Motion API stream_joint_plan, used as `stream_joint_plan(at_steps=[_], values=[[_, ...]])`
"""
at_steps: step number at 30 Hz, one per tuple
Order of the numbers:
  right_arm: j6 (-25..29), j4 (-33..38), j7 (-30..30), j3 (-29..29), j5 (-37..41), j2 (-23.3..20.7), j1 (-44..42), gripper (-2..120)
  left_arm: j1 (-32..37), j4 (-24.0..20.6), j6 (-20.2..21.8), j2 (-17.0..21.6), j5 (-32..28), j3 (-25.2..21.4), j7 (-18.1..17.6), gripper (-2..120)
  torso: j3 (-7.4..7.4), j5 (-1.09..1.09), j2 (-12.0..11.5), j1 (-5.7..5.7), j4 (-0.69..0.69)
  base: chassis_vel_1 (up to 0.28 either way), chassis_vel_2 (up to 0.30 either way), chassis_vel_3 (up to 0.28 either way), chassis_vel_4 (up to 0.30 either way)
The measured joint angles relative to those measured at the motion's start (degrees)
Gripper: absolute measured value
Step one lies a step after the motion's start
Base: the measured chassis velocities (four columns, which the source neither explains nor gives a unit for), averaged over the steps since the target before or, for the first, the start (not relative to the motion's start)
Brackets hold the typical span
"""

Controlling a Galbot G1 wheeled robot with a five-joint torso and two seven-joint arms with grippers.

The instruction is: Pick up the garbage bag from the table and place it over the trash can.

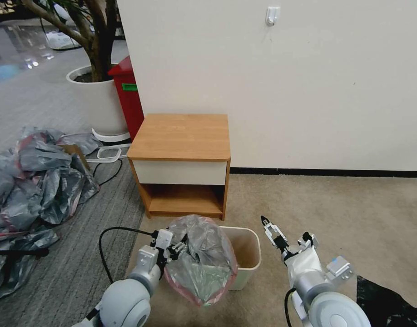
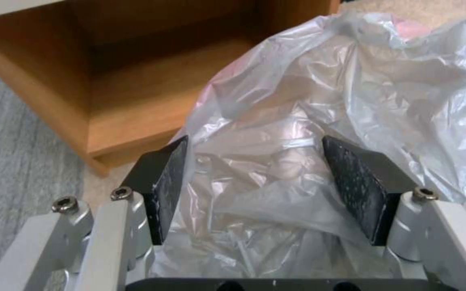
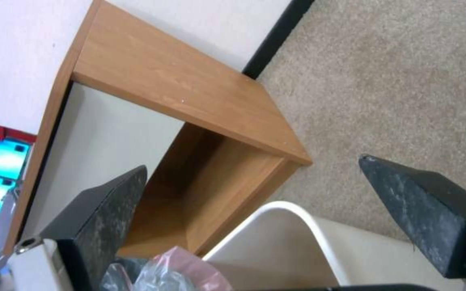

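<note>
Head view: one table (image 1: pixel 179 136) against wall, top bare. One trash can (image 1: pixel 249 254) on carpet just in front of it; left half hidden by garbage bag (image 1: pixel 201 259). One garbage bag, bunched, draped over can's left rim, pink edge hanging low. Left gripper (image 1: pixel 179 247) at bag's left side; in left wrist view fingers (image 2: pixel 166 182) spread wide, plastic lying between, not pinched. Right gripper (image 1: pixel 267 225) right of can, fingers (image 3: pixel 427 214) wide apart, holding nothing.
</note>
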Motion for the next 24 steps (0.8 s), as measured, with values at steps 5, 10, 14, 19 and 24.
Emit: stream_joint_plan(at_steps=[5,10,14,19,24], values=[[0.18,-0.4,0.0,-0.44,-0.31,0.26,0.04,100,-1.26,0.61,0.24,-0.17,-0.04,1.3,-0.1,66,0.0,0.0,0.0,0.0,0.0,0.0,0.0,0.0,0.0],[0.31,-0.49,0.01,-0.55,-0.57,0.36,0.07,100,-2.02,1.31,1.11,-0.67,-0.35,2.23,-0.63,62,0.0,0.0,0.0,0.0,0.0,0.0,0.0,0.0,0.0],[0.4,-0.5,0.06,-0.53,-0.77,0.36,-0.04,100,-2.42,1.5,2.19,-1.07,-1.64,2.72,-1.71,58,0.0,0.0,0.0,0.0,0.0,0.0,0.0,0.0,0.0],[0.45,-0.61,0.07,-0.64,-1.29,0.42,-0.1,100,-2.84,1.56,3.85,-1.35,-3.77,3.07,-3.06,57,0.0,0.0,0.0,0.0,0.0,0.0,0.0,0.0,0.0],[0.63,-0.78,0.07,-1.13,-2.04,0.49,-0.01,100,-2.87,1.82,4.55,-1.53,-4.58,3.1,-3.52,54,0.0,0.0,0.0,0.0,0.0,0.0,0.0,0.0,0.0]])
